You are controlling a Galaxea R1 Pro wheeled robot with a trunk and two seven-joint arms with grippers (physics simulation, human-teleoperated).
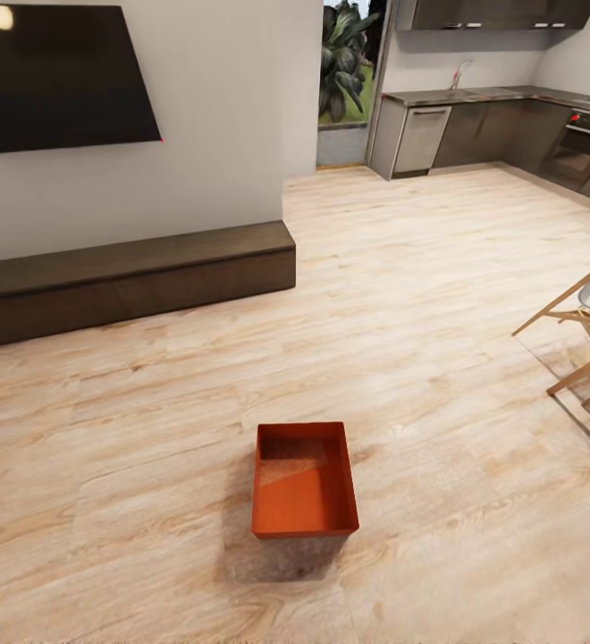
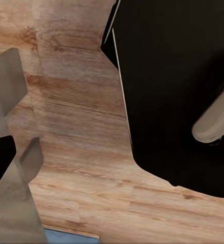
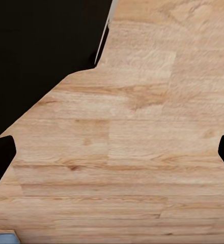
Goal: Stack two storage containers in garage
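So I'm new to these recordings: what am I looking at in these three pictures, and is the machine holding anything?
It's a simulated wheeled robot with two arms. The big picture comes from its head camera, looking down at a room with a wood plank floor. One orange-red storage container sits on that floor, open and empty. Behind it are a low dark bench, a wall television and a kitchen. The other two pictures come from cameras on the wrists and show floor planks and dark robot parts. Nothing appears held; whether either pincer is open is unclear.
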